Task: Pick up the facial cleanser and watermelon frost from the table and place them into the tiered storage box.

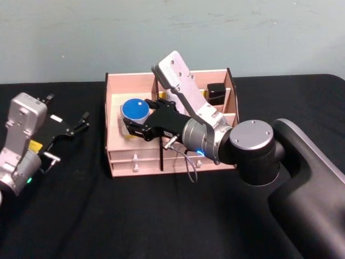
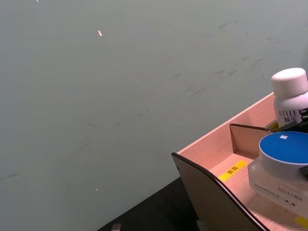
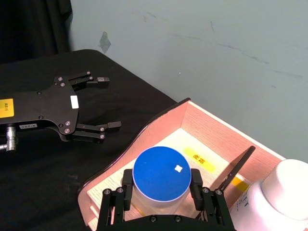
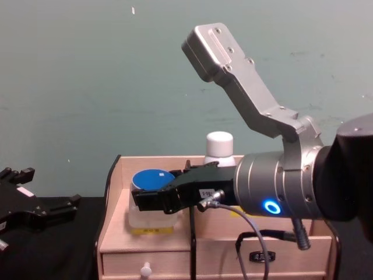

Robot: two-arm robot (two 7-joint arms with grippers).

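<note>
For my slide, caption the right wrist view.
Right end effector grips the watermelon frost inside the tiered storage box.

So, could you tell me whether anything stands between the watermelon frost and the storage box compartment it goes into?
Nothing visible does: the right gripper holds the watermelon frost inside the tiered storage box's left front compartment.

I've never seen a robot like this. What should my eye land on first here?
Probably the squat frosted jar with the round blue lid, gripped by the right gripper inside the left compartment of the light wooden tiered storage box. Behind it in the box stands a tall white plastic bottle with a rounded cap. Off to the left, the left gripper hangs open above the black table.
</note>
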